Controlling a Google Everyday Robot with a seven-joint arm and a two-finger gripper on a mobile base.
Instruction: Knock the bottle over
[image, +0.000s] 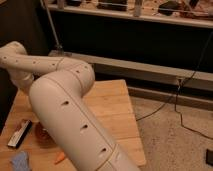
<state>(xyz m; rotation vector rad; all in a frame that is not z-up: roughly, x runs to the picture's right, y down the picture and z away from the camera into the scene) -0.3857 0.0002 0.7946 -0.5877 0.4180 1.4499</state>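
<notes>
My cream arm fills the foreground and bends back to the left over the wooden table. Its far joint is at the left edge. The gripper is partly in view; it hangs down from that joint, partly hidden by the arm. The bottle is hidden or out of view. A sliver of an orange bowl shows on the table just left of the arm.
A flat black-and-white rectangular device lies at the table's left front. A blue object and a small orange item lie near the front edge. A dark shelf unit stands behind. Cables run over the floor on the right.
</notes>
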